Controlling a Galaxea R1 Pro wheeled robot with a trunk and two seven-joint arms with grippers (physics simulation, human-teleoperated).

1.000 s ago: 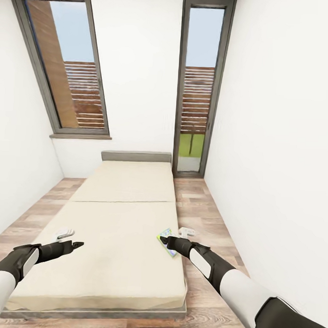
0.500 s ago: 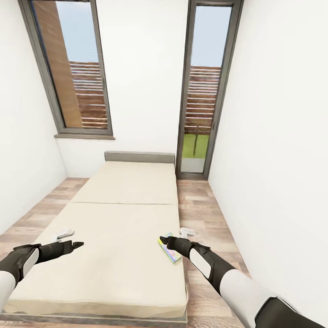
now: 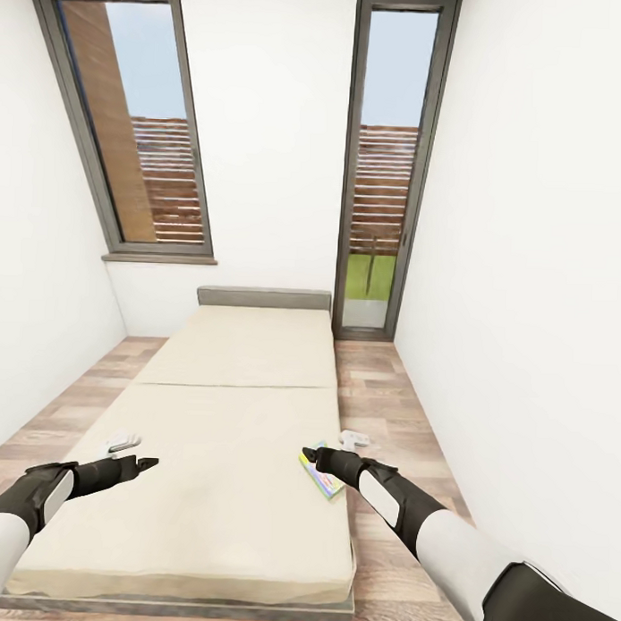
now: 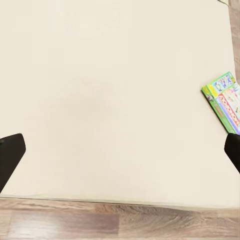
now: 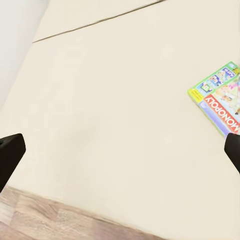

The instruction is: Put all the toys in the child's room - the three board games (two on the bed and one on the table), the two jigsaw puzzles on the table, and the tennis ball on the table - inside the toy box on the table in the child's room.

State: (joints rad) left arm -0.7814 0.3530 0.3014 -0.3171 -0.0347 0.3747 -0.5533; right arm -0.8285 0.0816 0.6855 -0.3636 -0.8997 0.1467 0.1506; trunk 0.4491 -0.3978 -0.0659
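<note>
Bed (image 3: 225,451): beige mattress, grey headboard at 12 o'clock end, runs lengthwise away from robot; seam across mid-length.
Board game (image 3: 321,468): green-edged box, flat on mattress near its 3 o'clock edge, close to foot end. Seen also in left wrist view (image 4: 224,102) and right wrist view (image 5: 220,96), red logo band on cover.
Right gripper (image 3: 309,455): over mattress, tips just beside/above the game; fingers spread wide per wrist cam, nothing held.
Left gripper (image 3: 149,464): over mattress at 9 o'clock side, well apart from game; fingers wide, empty.
Floor (image 3: 379,411): wood planks.
</note>
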